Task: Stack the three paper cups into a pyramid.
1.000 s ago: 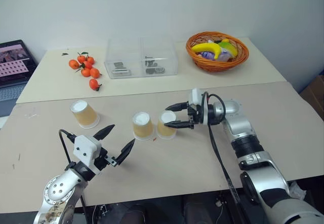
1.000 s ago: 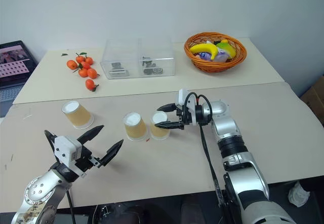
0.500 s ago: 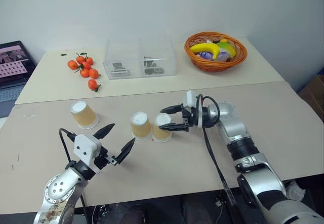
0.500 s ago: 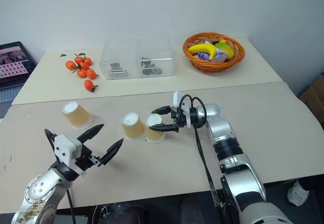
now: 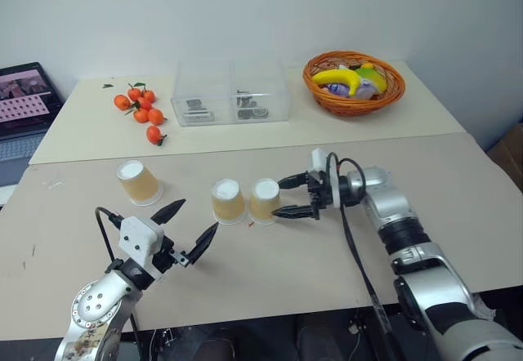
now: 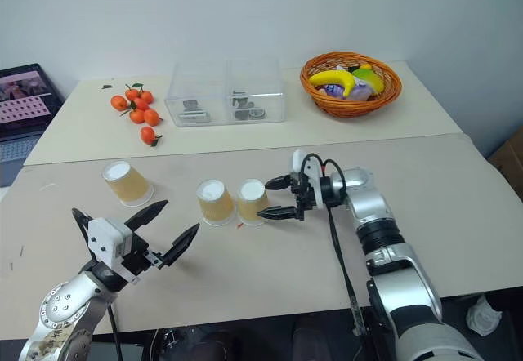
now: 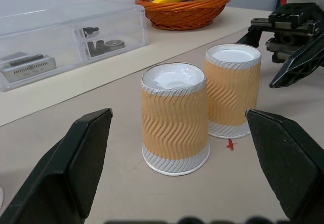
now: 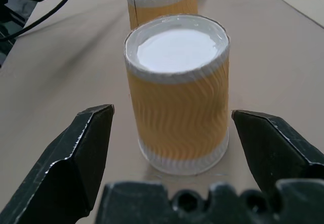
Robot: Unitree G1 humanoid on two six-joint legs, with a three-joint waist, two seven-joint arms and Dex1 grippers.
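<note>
A white wall backs two pale benches set one behind the other. In the head views, the near bench (image 5: 270,255) carries three paper cups, all upside down with white bases up. The left cup (image 5: 137,182) stands well apart, near the far left edge. The middle cup (image 5: 228,201) and right cup (image 5: 265,200) stand just beside each other at the centre. The right gripper (image 5: 299,197) sits just right of the right cup, its fingers spread and clear of the cup. The left gripper (image 5: 193,229) hangs over the near left area, fingers released and holding nothing. The far bench (image 5: 98,136) holds tangerines (image 5: 142,111), a clear plastic box (image 5: 230,93) and an orange wicker basket (image 5: 354,82) with a banana (image 5: 341,76). A laptop (image 5: 23,108) shows at the far left.

In the left wrist view, the middle cup (image 7: 174,118) stands beside the right cup (image 7: 233,89), with a narrow gap between them.

In the right wrist view, the right cup (image 8: 177,91) stands between the parted fingers (image 8: 81,153), untouched.
</note>
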